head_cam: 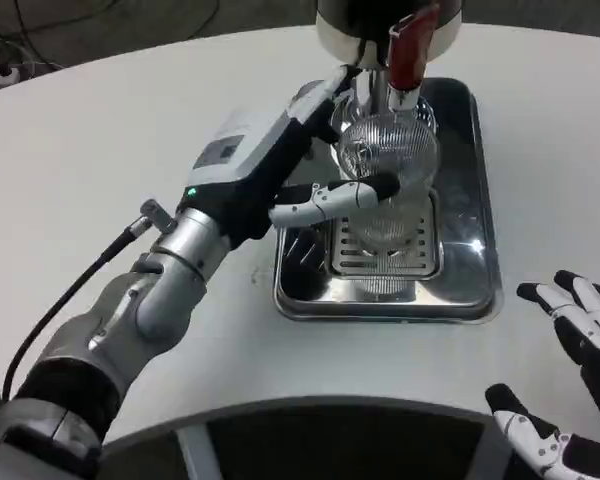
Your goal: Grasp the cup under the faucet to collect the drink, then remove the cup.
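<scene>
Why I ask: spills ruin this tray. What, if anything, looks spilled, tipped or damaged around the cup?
Nothing stands out. The clear ribbed cup stands upright on the drip grate of the metal tray, under the red-handled faucet, with the left hand open beside it. No puddle is visible.

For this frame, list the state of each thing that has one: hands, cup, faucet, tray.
Left hand: open beside the cup, not holding it.
Right hand: open, fingers spread, holding nothing, apart from the tray.
Cup: clear, upright, under the faucet, over the grate; fill level cannot be told.
Faucet: red handle above the cup; flow cannot be told.
Tray: flat on the table.
</scene>
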Controlling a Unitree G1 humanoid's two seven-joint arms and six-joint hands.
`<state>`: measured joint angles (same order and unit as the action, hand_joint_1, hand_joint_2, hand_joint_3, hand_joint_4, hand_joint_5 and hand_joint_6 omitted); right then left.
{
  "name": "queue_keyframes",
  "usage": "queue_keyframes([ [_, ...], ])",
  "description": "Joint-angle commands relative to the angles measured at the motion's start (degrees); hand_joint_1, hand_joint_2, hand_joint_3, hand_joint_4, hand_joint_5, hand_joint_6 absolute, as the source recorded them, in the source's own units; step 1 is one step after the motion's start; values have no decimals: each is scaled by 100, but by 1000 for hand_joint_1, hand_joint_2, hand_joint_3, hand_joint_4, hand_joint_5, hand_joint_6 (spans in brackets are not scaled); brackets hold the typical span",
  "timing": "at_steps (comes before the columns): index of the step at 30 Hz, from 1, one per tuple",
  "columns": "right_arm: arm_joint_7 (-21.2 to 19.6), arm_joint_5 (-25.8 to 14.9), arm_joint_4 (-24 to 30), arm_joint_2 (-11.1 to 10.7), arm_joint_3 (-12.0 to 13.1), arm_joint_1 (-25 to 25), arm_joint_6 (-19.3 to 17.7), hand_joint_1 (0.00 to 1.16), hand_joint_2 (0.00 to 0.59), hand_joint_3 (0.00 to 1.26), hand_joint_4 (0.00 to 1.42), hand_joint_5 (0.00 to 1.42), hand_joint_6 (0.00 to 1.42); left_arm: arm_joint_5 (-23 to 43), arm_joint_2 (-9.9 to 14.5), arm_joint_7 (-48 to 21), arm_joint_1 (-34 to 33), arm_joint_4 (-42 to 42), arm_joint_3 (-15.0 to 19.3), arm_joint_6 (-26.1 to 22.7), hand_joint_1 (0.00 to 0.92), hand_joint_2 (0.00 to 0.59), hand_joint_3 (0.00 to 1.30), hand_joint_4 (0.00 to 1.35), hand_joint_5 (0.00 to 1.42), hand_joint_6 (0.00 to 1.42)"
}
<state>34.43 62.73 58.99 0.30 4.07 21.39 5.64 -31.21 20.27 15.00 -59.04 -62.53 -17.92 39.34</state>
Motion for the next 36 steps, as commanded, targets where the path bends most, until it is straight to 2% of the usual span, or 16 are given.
queue_keyframes([
  [1, 47, -17, 74, -31, -60, 17, 75, 439, 414, 106, 0, 0, 0, 168, 185, -161, 319, 279, 101, 240, 71, 96, 24, 9, 332, 476],
  [5, 30, -5, 43, -51, -103, -22, 122, 439, 414, 106, 0, 0, 0, 360, 295, -326, 592, 646, 255, 396, 69, 95, 33, 42, 338, 481],
  [10, 19, -3, 11, -80, -121, -67, 195, 439, 414, 106, 0, 0, 0, 779, 538, -569, 1150, 1532, 630, 554, 68, 93, 53, 68, 348, 485],
  [15, 2, -13, -15, -111, -142, -97, 220, 439, 414, 110, 0, 0, 0, 1293, 673, -939, 1642, 2600, 1050, 515, 63, 93, 84, 127, 364, 497],
  [19, -4, 6, -41, -110, -182, -146, 251, 439, 414, 113, 0, 0, 0, 1689, 719, -1259, 1921, 3365, 1323, 473, 17, 105, 161, 203, 376, 500],
  [24, -20, 39, -84, -113, -242, -196, 275, 439, 414, 114, 0, 0, 0, 2496, 647, -1921, 1997, 4036, 1539, 338, 0, 112, 230, 250, 360, 378],
  [30, -44, 89, -111, -99, -293, -246, 303, 439, 414, 114, 0, 0, 0, 3914, 534, -3085, 1790, 4781, 1616, -428, 0, 110, 227, 239, 352, 311],
  [34, -50, 106, -108, -87, -308, -245, 312, 439, 414, 114, 0, 0, 0, 4392, 468, -3566, 1630, 5068, 1718, -1057, 0, 108, 205, 194, 316, 281],
  [36, -60, 112, -102, -83, -317, -241, 311, 439, 414, 114, 0, 0, 0, 4644, 427, -3830, 1444, 5126, 1776, -1521, 0, 109, 192, 172, 292, 256],
])
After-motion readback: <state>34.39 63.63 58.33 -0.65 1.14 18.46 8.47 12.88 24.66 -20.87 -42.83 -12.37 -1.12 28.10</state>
